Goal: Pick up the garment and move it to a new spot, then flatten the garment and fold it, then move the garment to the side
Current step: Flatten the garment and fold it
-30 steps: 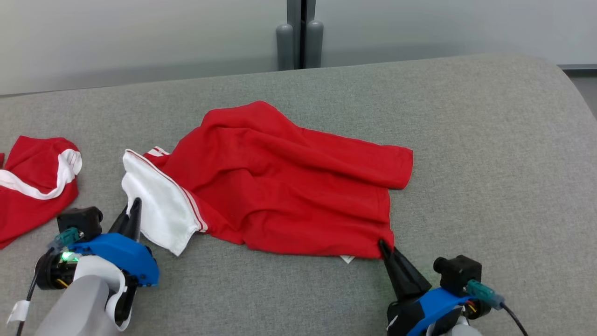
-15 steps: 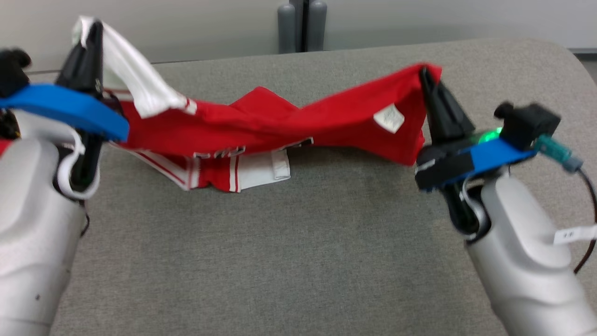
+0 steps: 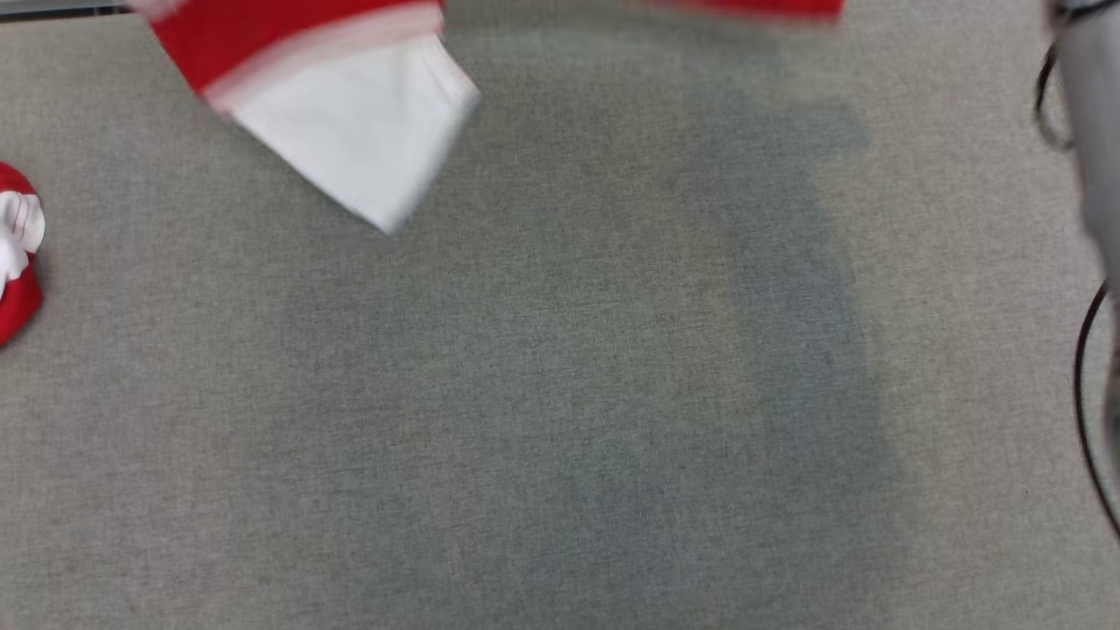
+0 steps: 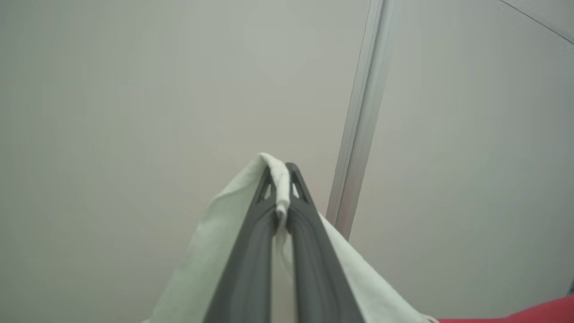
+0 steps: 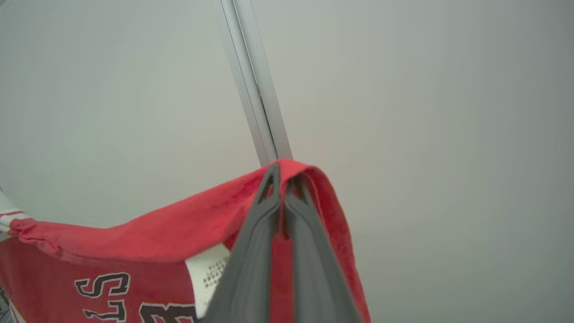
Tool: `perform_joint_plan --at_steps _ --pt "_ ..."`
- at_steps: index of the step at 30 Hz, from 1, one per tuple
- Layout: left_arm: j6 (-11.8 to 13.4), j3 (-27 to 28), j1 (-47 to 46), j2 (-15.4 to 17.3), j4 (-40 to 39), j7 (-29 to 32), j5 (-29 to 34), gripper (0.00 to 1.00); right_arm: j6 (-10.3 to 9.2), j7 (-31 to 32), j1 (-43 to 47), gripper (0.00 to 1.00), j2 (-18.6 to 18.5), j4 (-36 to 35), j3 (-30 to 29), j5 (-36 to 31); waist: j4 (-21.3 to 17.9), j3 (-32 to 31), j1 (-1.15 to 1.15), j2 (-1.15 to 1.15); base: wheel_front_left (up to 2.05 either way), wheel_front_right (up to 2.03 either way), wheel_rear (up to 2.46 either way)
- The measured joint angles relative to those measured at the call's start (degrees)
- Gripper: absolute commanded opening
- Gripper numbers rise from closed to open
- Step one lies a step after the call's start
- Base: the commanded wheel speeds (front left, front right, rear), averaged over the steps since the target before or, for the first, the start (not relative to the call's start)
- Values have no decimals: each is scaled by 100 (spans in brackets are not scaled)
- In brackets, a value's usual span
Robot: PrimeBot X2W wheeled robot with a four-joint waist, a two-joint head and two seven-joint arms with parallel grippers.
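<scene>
The garment (image 3: 350, 114) is a red jersey with white trim and dark lettering. It hangs in the air above the grey cushion (image 3: 542, 367); its white sleeve dangles at the head view's top left. In the left wrist view my left gripper (image 4: 281, 168) is shut on a white fold of the garment (image 4: 215, 251), fingers pointing toward a pale wall. In the right wrist view my right gripper (image 5: 283, 172) is shut on a red edge of the garment (image 5: 148, 237), with a white label beside the fingers. A pale forearm (image 3: 1098, 131) shows at the head view's right edge.
A second red and white garment (image 3: 16, 249) lies at the cushion's left edge. A dark cable (image 3: 1085, 385) loops down by the right forearm. A vertical wall seam (image 5: 258, 89) stands behind the raised grippers.
Both grippers have lifted the garment from the cushion high into the air, stretched between them. The head camera has tilted down, so the cushion fills the view.
</scene>
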Motion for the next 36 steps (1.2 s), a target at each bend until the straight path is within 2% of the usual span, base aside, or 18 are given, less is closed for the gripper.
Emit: perform_joint_plan --at_steps 4,7,11,14,19,23,28,36 --pt "-45 -127 -1022 -253 322 -112 120 0 1 -73 -842 0 -131 502 56 16 31 94 -2 -1 0 0 0" --pt "-91 -211 -1389 -443 579 -249 159 0 0 -148 -1218 0 -201 764 172 -1 77 125 -3 -1 0 0 0" --pt "-144 -374 -1419 -605 926 -392 111 0 0 -198 -1344 0 -200 1021 523 -40 145 166 -2 -1 0 0 0" --pt "-148 -485 -1092 -670 1094 -617 14 0 0 -247 -1164 0 -172 1147 751 80 191 206 -3 -1 0 0 0" --pt "-157 -794 76 -681 1083 -973 -136 0 0 -345 -398 0 -65 1191 1209 320 245 210 -1 -1 0 0 0" --pt "-157 -772 1220 -592 723 -1116 -312 0 1 -407 417 0 16 920 1530 564 247 73 -3 -2 0 0 0" --pt "-135 -44 2840 -497 -377 -1129 -102 0 0 -426 1646 0 -51 294 1746 886 264 -187 -3 -2 0 0 0" --pt "102 1081 5559 -784 -1938 -1128 445 0 0 -432 3591 0 -302 -619 1679 1162 267 -614 -4 -4 0 0 0"
